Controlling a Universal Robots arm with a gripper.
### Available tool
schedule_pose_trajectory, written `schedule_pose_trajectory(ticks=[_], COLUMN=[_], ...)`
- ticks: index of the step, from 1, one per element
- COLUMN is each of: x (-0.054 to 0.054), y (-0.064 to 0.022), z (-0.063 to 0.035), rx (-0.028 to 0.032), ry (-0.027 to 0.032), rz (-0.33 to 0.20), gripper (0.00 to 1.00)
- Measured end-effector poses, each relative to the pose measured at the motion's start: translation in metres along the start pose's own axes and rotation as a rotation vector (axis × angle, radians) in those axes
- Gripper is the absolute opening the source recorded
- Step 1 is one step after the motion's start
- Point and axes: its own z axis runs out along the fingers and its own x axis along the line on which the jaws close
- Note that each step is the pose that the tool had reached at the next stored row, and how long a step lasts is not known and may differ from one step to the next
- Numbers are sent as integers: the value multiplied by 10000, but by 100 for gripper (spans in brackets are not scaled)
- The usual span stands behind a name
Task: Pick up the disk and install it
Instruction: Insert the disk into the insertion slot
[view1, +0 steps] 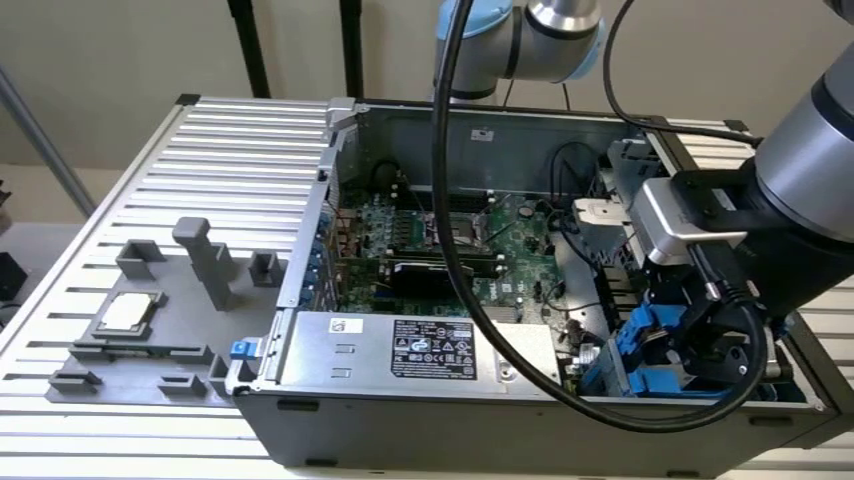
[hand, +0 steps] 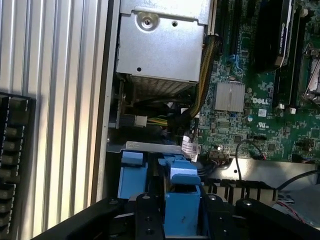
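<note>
The disk shows as its bright blue carrier frame, standing on edge in the drive bay at the front corner of the open computer case, on the exterior view's right. My gripper reaches down into that corner. In the wrist view the blue carrier sits between my two black fingers, and my gripper is shut on it. A second blue block lies just beside it in the bay. The disk's metal body is hidden.
The motherboard fills the case floor, and a silver box with a black label sits along the front wall. Thick black cables hang from my arm across the case. A grey fixture with a small silver chip lies on the slatted table.
</note>
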Motion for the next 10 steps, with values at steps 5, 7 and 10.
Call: schedule_pose_trajectory(ticks=[5,7,10], x=[1,1,-2], y=[1,1,1], z=[-4,-4,-33], rx=[-1,-1,-2], ry=[9,9,11], rz=[1,1,2], gripper=[100,100,100])
